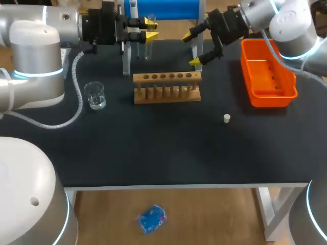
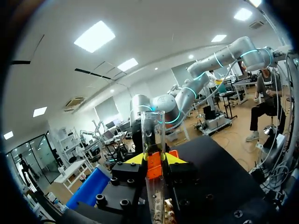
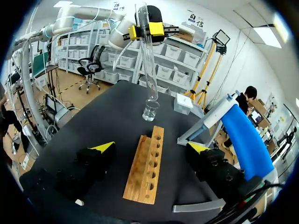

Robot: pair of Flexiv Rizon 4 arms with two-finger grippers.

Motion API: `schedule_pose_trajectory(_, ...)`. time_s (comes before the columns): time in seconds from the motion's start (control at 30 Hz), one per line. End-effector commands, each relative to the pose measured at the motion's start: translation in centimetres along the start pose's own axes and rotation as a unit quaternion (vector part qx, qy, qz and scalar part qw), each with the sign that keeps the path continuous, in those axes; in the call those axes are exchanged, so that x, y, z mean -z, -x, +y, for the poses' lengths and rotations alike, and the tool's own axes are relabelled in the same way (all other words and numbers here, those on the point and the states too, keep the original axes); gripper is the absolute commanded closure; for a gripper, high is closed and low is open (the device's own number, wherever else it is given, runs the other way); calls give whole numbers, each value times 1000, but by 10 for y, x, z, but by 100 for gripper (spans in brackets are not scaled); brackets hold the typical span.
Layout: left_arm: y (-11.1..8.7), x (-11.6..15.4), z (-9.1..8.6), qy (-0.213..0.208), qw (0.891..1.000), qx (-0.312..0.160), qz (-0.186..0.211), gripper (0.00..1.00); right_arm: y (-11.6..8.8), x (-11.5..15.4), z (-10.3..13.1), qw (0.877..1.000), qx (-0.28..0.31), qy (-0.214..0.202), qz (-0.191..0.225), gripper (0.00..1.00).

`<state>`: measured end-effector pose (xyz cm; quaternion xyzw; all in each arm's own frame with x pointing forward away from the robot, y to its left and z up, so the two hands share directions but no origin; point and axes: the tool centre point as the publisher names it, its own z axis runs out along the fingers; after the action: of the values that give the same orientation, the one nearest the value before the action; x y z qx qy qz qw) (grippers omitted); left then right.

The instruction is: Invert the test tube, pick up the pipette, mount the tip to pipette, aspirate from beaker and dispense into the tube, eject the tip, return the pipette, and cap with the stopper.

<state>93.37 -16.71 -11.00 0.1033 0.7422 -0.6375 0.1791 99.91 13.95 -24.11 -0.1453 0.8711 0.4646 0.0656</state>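
Clear glass test tube [image 2: 153,130] stands clamped upright in the left gripper [image 2: 154,159] above the table's back, the right gripper [image 3: 151,147] gapes wide over the wooden rack [image 1: 167,87], so inverting seems in hand, with the small white stopper [image 1: 227,118] untouched.

One tube [image 3: 148,60], one beaker [image 1: 95,95], one rack [image 1: 167,84], one bin [image 1: 268,76], one stopper [image 1: 227,118].

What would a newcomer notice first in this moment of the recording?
The eye goes first to the left gripper, shut on a clear test tube and holding it up above the back of the table, behind the wooden rack. Next is the right gripper, open near the rack's right end. The bright orange tray stands out at the table's right side.
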Motion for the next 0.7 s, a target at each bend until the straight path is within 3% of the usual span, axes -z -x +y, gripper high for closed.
schedule_pose_trajectory(0.03, 7, -21, 6, -8, 1000, 6, 11, 100, -15, 7, -9, 999, -2, -6, -40, 0)
schedule_pose_trajectory(0.37, 3, -56, 24, -25, 996, 61, 64, 100, -25, 13, -44, 997, -21, -15, -79, 0)
schedule_pose_trajectory(0.7, 8, -66, 38, -28, 992, 93, 80, 100, -26, -3, -62, 996, -80, -12, -32, 0)
